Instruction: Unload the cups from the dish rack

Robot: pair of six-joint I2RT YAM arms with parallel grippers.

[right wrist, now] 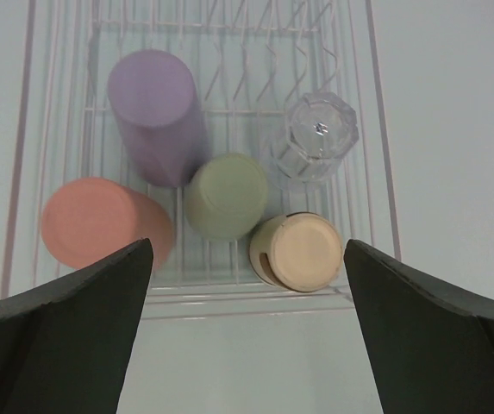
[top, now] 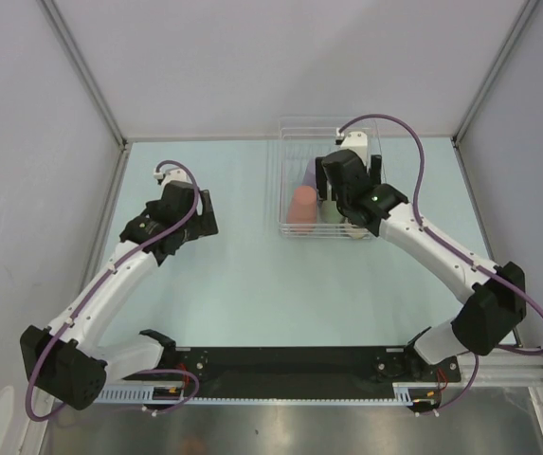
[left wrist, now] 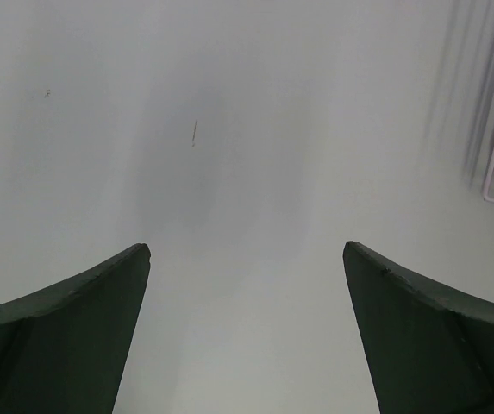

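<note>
Top view: a pale worktop [top: 233, 284] with two arms reaching from its near edge. The rack [top: 294, 140] sits by the far edge, right of centre, towards the far right corner. The right hand [top: 335, 180] hangs over the rack and hides much of it. Beside the hand, a salmon cup [top: 300, 204], part of a lilac cup [top: 306, 172] and part of a green cup [top: 333, 214] show inside the rack. The left hand [top: 203, 214] is over the left half of the worktop, well apart from the rack.

Left wrist view: the left hand's two fingers [left wrist: 83, 319] are spread wide with nothing between them. Below is bare worktop. The rack's ribs show blurred at the right edge.

Right wrist view: the right hand's fingers [right wrist: 428, 336] are spread wide and hold nothing. It looks down into the rack. Five vessels stand there, closed ends up. The lilac cup is farthest and leans. The salmon cup is at the near left. The green cup is in the middle, touching the lilac one. A beige cup [right wrist: 303, 251] is at the near right. A clear glass [right wrist: 318, 138] is beyond the beige cup.
</note>
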